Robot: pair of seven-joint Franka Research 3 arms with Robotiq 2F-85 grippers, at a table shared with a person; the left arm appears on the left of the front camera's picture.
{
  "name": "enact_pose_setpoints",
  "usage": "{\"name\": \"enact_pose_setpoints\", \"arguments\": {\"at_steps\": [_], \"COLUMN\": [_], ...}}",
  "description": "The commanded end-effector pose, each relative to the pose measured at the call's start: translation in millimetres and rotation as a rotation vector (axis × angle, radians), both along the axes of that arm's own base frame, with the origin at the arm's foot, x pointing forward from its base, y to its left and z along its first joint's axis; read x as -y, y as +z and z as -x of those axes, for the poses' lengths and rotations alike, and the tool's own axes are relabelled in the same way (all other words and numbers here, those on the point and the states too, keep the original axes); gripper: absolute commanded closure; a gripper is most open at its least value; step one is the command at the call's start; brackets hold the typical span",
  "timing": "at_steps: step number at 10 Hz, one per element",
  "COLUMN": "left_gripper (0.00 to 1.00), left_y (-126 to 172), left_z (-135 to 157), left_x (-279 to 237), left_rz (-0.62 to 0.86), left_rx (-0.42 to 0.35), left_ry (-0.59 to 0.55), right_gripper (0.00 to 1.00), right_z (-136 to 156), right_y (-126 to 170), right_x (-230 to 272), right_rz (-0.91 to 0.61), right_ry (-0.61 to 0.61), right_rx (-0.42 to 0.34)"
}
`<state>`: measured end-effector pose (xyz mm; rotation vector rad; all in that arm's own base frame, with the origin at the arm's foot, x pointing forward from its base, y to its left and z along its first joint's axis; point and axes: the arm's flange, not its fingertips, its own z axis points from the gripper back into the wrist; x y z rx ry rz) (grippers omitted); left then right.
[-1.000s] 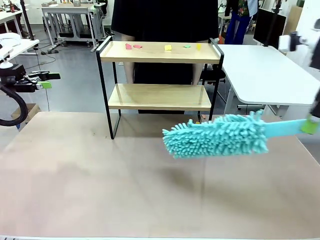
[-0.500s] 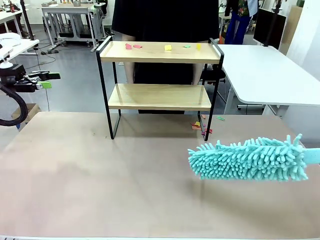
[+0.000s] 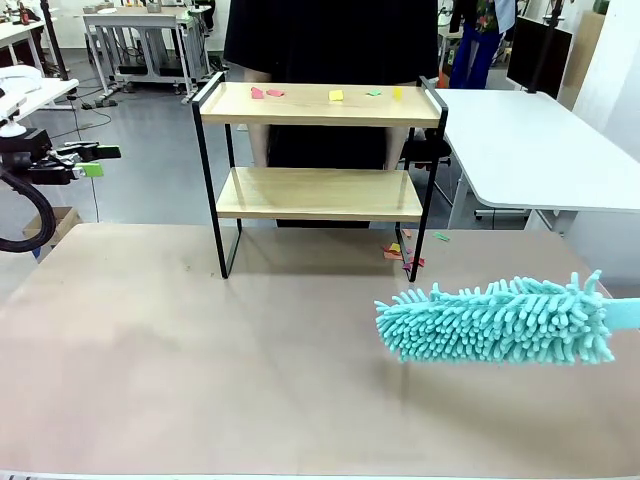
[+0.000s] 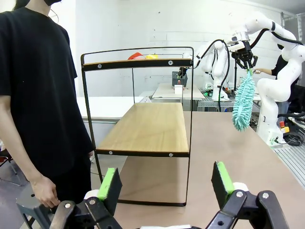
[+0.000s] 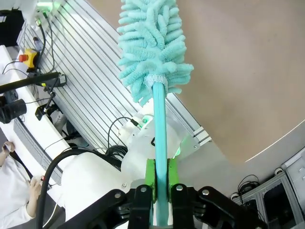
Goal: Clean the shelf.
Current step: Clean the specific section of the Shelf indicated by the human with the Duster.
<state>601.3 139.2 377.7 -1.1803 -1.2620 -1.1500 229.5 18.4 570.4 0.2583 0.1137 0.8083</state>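
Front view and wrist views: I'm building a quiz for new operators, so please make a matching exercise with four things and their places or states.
Things:
1 duster
2 left gripper
3 right gripper
4 pink scraps

Places or states:
a on the shelf, top board
b open
c shut on the duster
d teal, over the table

Pairs: 1-d, 2-b, 3-c, 4-a

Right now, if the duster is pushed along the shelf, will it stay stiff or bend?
The duster probably gives softly: its head is all loose strands. Its thin handle may flex slightly. It seems light: the right gripper holds it by the handle alone.
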Motion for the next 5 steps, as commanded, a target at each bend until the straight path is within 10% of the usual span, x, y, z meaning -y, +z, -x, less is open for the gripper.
{"name": "enact_pose_setpoints", "arguments": {"at_steps": [1, 5], "left_gripper": [0.00, 0.00], "left_y": [1.2, 1.2], "left_z": [2.5, 2.5], "left_x": [-0.2, -0.2], "left_rz": [-0.008, -0.008], "left_rx": [0.011, 0.011], "left_ry": [0.001, 0.001], "right_gripper": [0.87, 0.87], "right_z": [-2.1, -2.1], "right_y": [5.3, 5.3], "right_x": [-0.6, -0.6], "right_rz": [0.008, 0.008], "right_ry": [-0.001, -0.001], "right_rx": [0.004, 0.004]}}
